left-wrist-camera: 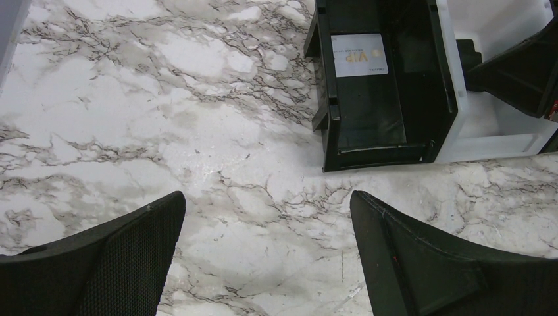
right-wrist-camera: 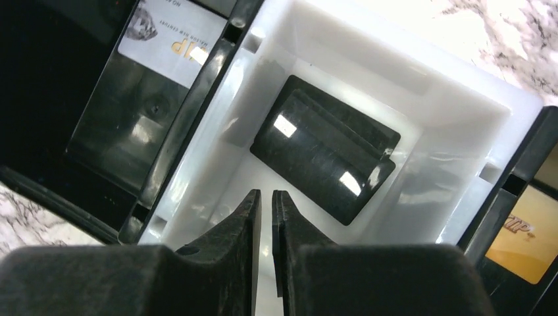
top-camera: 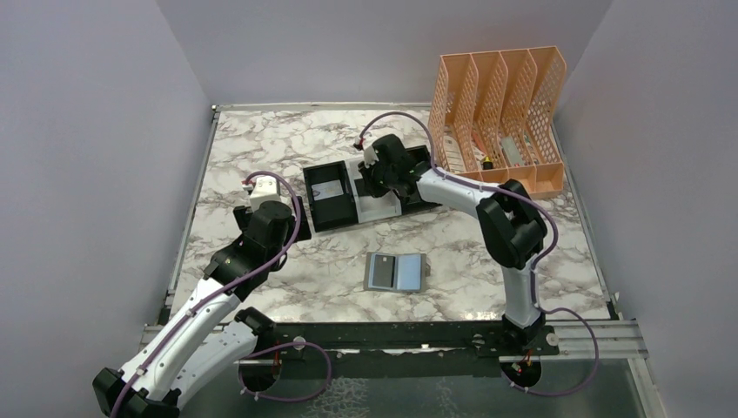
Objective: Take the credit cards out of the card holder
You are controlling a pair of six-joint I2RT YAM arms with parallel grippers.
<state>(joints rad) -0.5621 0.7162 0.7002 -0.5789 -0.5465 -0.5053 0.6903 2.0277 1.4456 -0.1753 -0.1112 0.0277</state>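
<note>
Card holder (top-camera: 394, 272) lies open flat on the marble table (left-wrist-camera: 131, 131), blue-grey inside up, two panels side by side, near the front edge between the two arms and well apart from both grippers; can't tell from the top view if any card is left in it. Cards are in the black-and-white three-compartment tray (left-wrist-camera: 328, 92) behind the holder. Two glossy black cards (right-wrist-camera: 326, 158) are stacked slightly offset on the floor of the white middle compartment. A white VIP card (right-wrist-camera: 172, 41) lies flat in the black compartment on one side, and a gold-yellow VIP card (right-wrist-camera: 523, 234) in the black compartment on the other. Right gripper (right-wrist-camera: 266, 196) hangs over the white compartment just above the black cards, fingers almost together with a thin slit, nothing between them. Left gripper (left-wrist-camera: 266, 197) is over bare marble left of the tray, fingers wide apart, holding nothing. Peach mesh file rack (top-camera: 500, 96) stands at the back right corner, some small items inside, too small to tell.
</note>
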